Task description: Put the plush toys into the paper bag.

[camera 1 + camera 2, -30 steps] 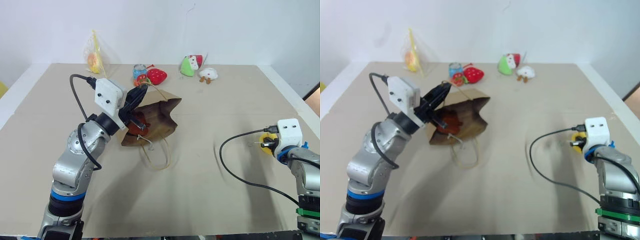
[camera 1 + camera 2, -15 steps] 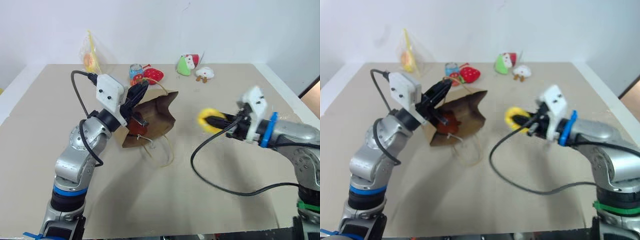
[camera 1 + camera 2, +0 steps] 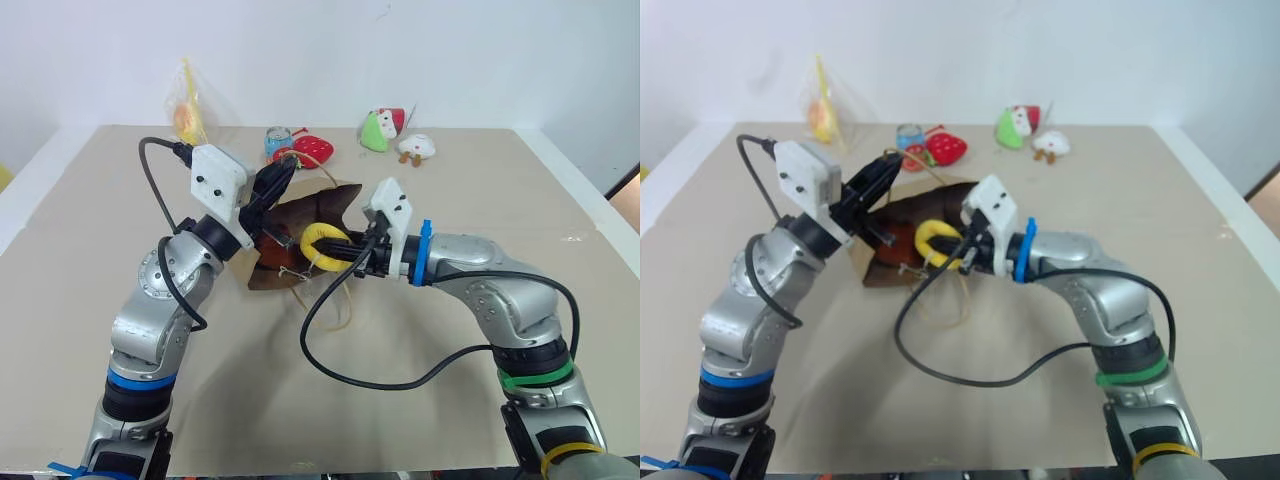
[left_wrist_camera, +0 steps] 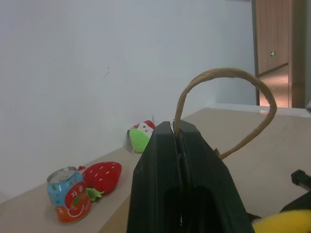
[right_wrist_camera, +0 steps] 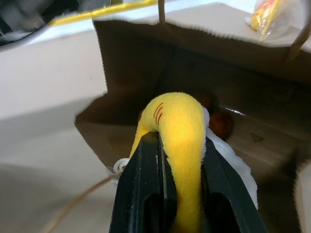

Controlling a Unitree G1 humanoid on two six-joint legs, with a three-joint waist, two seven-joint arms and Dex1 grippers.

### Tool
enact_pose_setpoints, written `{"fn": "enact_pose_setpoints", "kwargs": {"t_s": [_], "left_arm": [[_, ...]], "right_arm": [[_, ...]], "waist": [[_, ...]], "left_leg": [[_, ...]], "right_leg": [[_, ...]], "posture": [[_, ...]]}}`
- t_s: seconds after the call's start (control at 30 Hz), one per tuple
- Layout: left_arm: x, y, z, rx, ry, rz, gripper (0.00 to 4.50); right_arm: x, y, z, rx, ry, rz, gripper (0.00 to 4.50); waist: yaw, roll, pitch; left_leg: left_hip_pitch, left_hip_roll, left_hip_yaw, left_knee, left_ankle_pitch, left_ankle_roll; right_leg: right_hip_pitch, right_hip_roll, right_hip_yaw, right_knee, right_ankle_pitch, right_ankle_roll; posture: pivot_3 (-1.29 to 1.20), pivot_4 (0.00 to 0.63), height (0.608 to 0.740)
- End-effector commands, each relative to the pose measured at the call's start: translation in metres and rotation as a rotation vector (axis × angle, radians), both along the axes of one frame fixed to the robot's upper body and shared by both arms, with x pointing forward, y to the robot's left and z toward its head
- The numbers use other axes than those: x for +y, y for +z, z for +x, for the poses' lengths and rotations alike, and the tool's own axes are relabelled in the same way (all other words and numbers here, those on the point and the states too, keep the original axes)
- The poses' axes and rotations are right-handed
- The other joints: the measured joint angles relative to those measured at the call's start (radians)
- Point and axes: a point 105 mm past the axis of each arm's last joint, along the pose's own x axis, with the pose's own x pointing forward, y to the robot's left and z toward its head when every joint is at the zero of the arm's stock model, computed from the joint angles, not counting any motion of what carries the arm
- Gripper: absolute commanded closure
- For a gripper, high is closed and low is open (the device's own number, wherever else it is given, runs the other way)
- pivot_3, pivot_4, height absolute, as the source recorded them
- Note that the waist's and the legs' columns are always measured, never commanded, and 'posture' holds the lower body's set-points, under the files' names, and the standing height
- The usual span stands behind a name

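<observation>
The brown paper bag (image 3: 325, 207) lies on its side mid-table, its mouth facing my right arm. My left gripper (image 4: 176, 127) is shut on one cord handle (image 4: 228, 73) and holds the bag's upper edge up. My right gripper (image 5: 180, 145) is shut on the yellow plush toy (image 5: 177, 126), which sits right at the bag's mouth (image 3: 322, 243). Deep inside the bag lies a reddish-brown fuzzy toy (image 5: 221, 122), partly hidden by the yellow one.
The bag's other handle (image 3: 337, 305) rests loose on the table in front. Along the far edge stand a drink can (image 3: 279, 141), a red strawberry plush (image 3: 312, 150), a green-and-white plush (image 3: 378, 128), a white plush (image 3: 415, 147) and a clear yellow plastic bag (image 3: 188, 115).
My right arm has swung from the table's right side across to the bag's mouth, carrying the yellow plush toy. The left gripper has stayed on the handle.
</observation>
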Motion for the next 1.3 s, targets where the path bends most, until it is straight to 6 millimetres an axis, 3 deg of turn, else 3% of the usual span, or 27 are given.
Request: {"fn": "enact_pose_setpoints", "kwargs": {"t_s": [0.03,0.27,0.37,0.4,0.63,0.67,0.87,1.03,1.17,1.3], "left_arm": [[0.001,0.012,-0.005,-0.060,0.002,-0.005,4.50],[0.001,0.012,-0.006,-0.058,0.007,-0.007,4.50],[0.002,0.012,-0.005,-0.058,0.010,-0.004,4.50],[0.002,0.012,-0.005,-0.058,0.012,-0.003,4.50],[0.002,0.011,-0.005,-0.053,0.016,-0.007,4.50],[0.003,0.011,-0.005,-0.052,0.016,-0.007,4.50],[0.004,0.010,-0.003,-0.050,0.017,-0.003,4.50],[0.004,0.010,-0.003,-0.048,0.013,-0.002,4.50],[0.006,0.010,-0.003,-0.049,0.017,0.000,4.50],[0.005,0.011,-0.003,-0.049,0.012,0.002,4.50]], "right_arm": [[0.017,0.007,0.017,-0.123,0.000,-0.023,4.33],[0.051,0.003,0.040,-0.224,0.000,-0.060,4.33],[0.055,0.003,0.045,-0.250,0.006,-0.064,4.33],[0.056,0.004,0.047,-0.251,0.004,-0.056,3.19],[0.046,0.018,0.034,-0.261,0.051,-0.014,0.87],[0.044,0.019,0.030,-0.264,0.063,-0.012,0.12],[0.022,0.036,0.001,-0.260,0.120,0.010,0.12],[-0.016,0.039,-0.015,-0.218,0.093,-0.039,0.12],[-0.062,0.013,-0.009,-0.106,-0.043,-0.127,0.12],[-0.069,-0.017,-0.012,-0.004,-0.088,-0.112,0.12]], "waist": [[-0.001,0.000,0.000],[-0.002,0.000,0.000],[-0.002,0.000,0.000],[-0.001,0.000,0.000],[0.001,0.000,0.000],[0.001,0.000,0.000],[0.001,0.000,0.000],[0.002,0.000,0.000],[0.003,0.000,0.000],[0.000,0.000,0.000]], "left_leg": [[0.000,0.000,0.000,0.000,0.000,0.000],[0.000,0.003,-0.001,-0.001,0.000,0.000],[-0.001,0.005,0.000,-0.001,0.000,0.000],[-0.001,0.005,0.000,-0.001,0.000,0.000],[-0.001,0.004,0.000,-0.001,0.000,0.000],[-0.001,0.004,0.000,-0.001,0.000,0.000],[-0.001,0.004,0.000,-0.001,0.000,0.000],[-0.001,0.004,0.000,-0.001,0.000,0.000],[-0.001,0.002,0.000,-0.001,0.000,0.000],[0.000,0.000,0.000,-0.001,0.000,0.000]], "right_leg": [[0.000,0.001,0.000,0.000,0.000,0.000],[-0.001,0.004,0.000,0.000,0.000,-0.002],[-0.001,0.003,0.000,0.000,0.000,-0.002],[-0.001,0.002,0.000,0.000,0.000,-0.002],[-0.001,0.001,0.000,0.000,0.000,-0.002],[-0.001,0.001,0.000,0.000,0.000,-0.002],[-0.001,0.001,-0.001,0.000,0.000,-0.002],[-0.001,0.001,-0.001,0.000,0.000,-0.002],[0.000,-0.001,-0.001,0.000,0.000,-0.001],[0.000,-0.001,0.000,0.000,-0.001,-0.001]], "posture": [[0.00,0.150,0.740],[0.00,0.150,0.740],[0.00,0.150,0.740],[0.00,0.150,0.740],[0.00,0.150,0.740],[0.00,0.150,0.740],[0.00,0.150,0.740],[0.00,0.150,0.740],[0.00,0.150,0.740],[0.00,0.150,0.740]]}}
